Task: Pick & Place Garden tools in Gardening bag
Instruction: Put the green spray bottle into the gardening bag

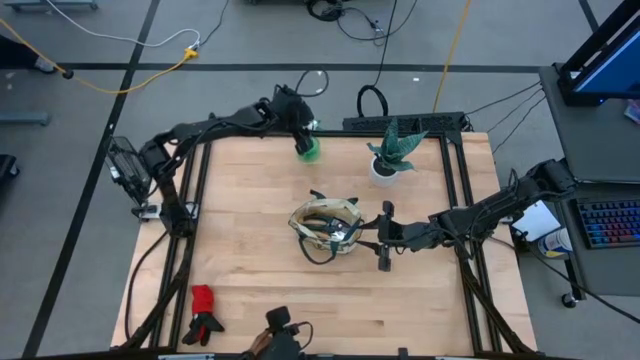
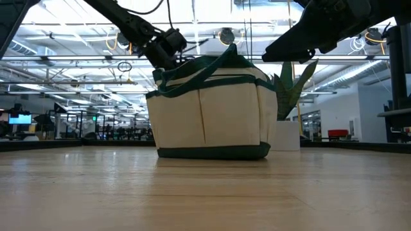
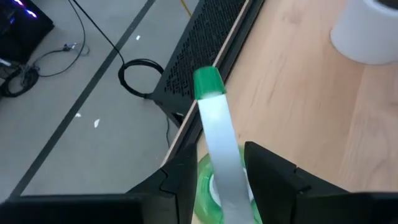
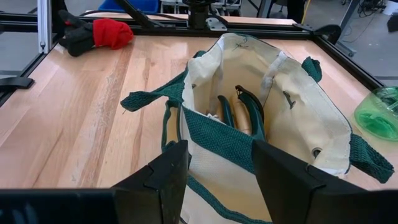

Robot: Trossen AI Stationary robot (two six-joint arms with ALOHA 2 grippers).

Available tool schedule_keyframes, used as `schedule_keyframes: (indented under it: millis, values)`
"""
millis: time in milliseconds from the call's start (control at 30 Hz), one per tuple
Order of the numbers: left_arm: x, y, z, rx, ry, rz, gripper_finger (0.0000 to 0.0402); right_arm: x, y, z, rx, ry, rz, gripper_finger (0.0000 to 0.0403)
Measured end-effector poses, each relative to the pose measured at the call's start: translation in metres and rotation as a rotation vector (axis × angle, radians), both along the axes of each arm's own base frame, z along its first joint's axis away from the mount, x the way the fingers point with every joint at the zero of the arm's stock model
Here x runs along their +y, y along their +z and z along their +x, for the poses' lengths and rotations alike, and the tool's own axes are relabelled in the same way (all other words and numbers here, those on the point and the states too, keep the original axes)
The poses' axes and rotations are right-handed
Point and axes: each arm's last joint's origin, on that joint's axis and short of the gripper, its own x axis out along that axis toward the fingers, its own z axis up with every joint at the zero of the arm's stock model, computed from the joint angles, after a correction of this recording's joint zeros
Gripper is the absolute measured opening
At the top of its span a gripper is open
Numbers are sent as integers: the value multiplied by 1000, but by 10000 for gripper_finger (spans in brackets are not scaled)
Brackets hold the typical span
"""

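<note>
The spray bottle (image 1: 308, 148) sits up at the worktop's (image 1: 250, 220) far edge, and the left gripper (image 1: 300, 128) is still part open around it, white trigger (image 3: 219, 137) poking out between the fingers. Mid-worktop, the bag (image 1: 326, 225) stands upright with wooden and dark handles showing inside. The right gripper (image 1: 384, 240) hovers part open by the bag's rim on its right side. Red-and-black gloves (image 1: 204, 310) lie near the front left corner. A potted plant (image 1: 392, 152) stands toward the far edge.
</note>
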Motion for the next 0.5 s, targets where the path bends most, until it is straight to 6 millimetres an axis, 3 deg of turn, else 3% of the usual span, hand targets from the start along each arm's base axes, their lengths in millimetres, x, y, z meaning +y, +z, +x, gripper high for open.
schedule_keyframes:
  millis: [200,367,500]
  values:
    - [4,-21,7,41,2,-18,136,0,0,0,-1,0,0,171]
    - [5,-23,8,50,13,-9,133,0,0,0,0,0,0,171]
    - [5,-22,9,40,10,2,99,0,0,0,0,0,0,171]
